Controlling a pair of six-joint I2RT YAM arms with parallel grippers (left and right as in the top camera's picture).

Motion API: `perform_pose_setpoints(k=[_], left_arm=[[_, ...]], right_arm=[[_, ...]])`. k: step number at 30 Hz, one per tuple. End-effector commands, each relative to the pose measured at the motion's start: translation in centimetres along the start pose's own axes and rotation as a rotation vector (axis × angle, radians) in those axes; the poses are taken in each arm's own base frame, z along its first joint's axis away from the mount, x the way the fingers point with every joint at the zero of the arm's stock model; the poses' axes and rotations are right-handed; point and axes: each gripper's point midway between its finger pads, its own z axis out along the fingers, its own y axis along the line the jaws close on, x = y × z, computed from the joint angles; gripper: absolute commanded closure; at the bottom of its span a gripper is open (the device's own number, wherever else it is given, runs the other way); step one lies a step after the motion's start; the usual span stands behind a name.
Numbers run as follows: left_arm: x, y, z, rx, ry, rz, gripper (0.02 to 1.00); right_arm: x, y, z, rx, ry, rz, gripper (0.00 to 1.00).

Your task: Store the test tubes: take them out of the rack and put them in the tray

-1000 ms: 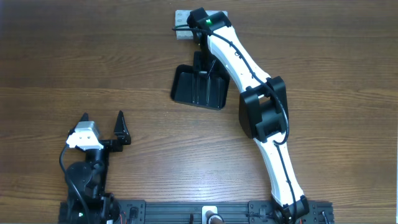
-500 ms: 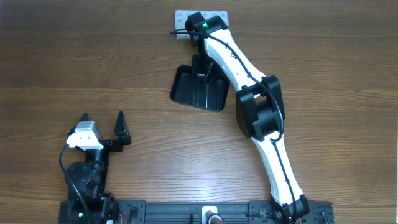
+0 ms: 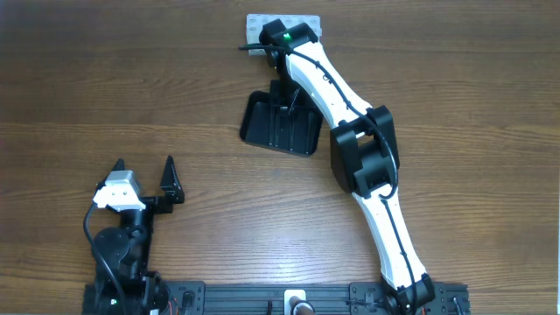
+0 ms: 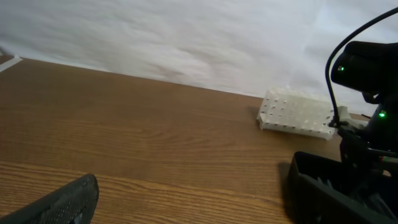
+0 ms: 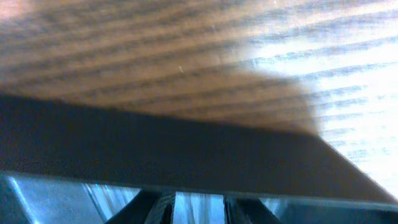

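The left gripper [image 3: 144, 163] sat, jaws wide apart, with bare worktop [image 3: 105, 79] all around. The right gripper [image 3: 284, 98] hung low inside the black tray [image 3: 259, 122]; I couldn't tell its jaws' state. The white rack [image 3: 255, 19] stood beyond the tray.

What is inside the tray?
Clear tubes lie in the tray, seen over its wall. The right gripper is down inside, and its arm covers part of the tray from above, so their number cannot be told.
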Motion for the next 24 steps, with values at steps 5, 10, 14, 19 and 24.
perform_pose_setpoints(k=[5, 10, 14, 19, 24], left_arm=[[0.2, -0.3, 0.0, 0.016, 0.003, 0.018, 0.02], [0.2, -0.3, 0.0, 0.016, 0.002, 0.018, 0.02], [0.2, -0.3, 0.0, 0.016, 0.003, 0.018, 0.02], [0.2, -0.3, 0.0, 0.016, 0.003, 0.018, 0.02], [0.2, -0.3, 0.0, 0.016, 0.003, 0.018, 0.02]], right_arm=[[-0.5, 0.4, -5.8, -0.037, -0.064, -0.026, 0.663], [0.2, 0.0, -9.9, -0.049, -0.093, -0.084, 0.586], [0.1, 0.7, -13.1, -0.12, -0.16, -0.17, 0.404], [0.3, -0.5, -17.4, -0.133, -0.261, -0.243, 0.196], [1.0, -2.4, -22.3, -0.153, -0.372, -0.291, 0.007]])
